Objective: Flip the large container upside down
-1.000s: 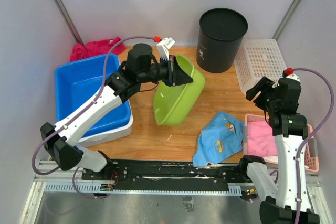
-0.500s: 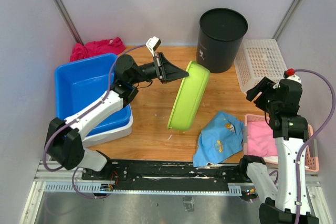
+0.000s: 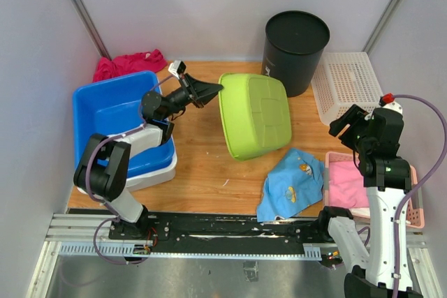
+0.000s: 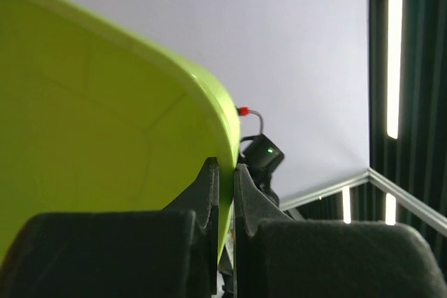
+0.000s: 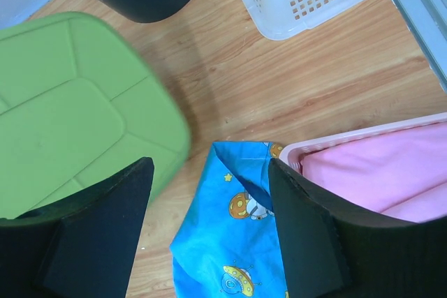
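The large lime-green container (image 3: 255, 113) is held tilted above the wooden table, its ribbed base facing the top camera. My left gripper (image 3: 218, 88) is shut on its left rim; in the left wrist view the rim (image 4: 225, 151) sits pinched between my two black fingers (image 4: 207, 193). The container also shows in the right wrist view (image 5: 77, 113), upper left. My right gripper (image 3: 343, 118) hangs open and empty over the right side of the table, above a blue printed cloth (image 5: 234, 242).
A blue tub (image 3: 105, 113) stands at the left with a red cloth (image 3: 126, 64) behind it. A black bin (image 3: 296, 50) and a white basket (image 3: 349, 85) stand at the back right. A pink basket (image 3: 346, 183) holds pink cloth at the right.
My left gripper has swung the container over from standing on its edge to hanging tilted in the air, base turned to the right and up. My left arm has folded back to the left. My right arm has barely moved.
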You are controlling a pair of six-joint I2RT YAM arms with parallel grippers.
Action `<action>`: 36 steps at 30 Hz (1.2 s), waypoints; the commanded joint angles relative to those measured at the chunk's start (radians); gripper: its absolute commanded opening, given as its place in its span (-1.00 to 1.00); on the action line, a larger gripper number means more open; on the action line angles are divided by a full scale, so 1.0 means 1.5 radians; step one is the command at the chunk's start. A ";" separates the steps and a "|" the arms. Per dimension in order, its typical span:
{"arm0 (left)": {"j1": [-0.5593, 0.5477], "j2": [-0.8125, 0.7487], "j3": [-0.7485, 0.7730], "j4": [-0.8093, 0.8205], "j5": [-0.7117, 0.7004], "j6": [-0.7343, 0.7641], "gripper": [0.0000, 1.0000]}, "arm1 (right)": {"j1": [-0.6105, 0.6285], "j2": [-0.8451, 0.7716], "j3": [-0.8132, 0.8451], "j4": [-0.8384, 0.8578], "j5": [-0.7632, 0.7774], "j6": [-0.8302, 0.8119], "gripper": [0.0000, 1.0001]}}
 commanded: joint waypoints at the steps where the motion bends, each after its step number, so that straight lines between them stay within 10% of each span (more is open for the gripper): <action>1: 0.014 0.055 -0.028 -0.122 0.072 0.047 -0.99 | 0.003 0.002 0.020 -0.012 0.019 -0.013 0.36; 9: 0.026 0.079 0.048 -0.315 0.111 0.175 -0.94 | 0.003 0.014 0.018 -0.006 0.030 -0.012 0.37; 14: 0.031 0.101 0.107 -0.485 0.109 0.309 -0.05 | 0.003 0.015 0.009 -0.001 0.031 -0.013 0.36; 25: 0.050 0.212 0.398 -0.972 -0.041 0.677 0.95 | 0.003 0.018 0.001 -0.003 0.009 -0.043 0.36; 36: 0.042 0.220 0.532 -1.204 -0.364 0.874 0.98 | 0.003 0.090 -0.029 -0.009 -0.107 -0.088 0.39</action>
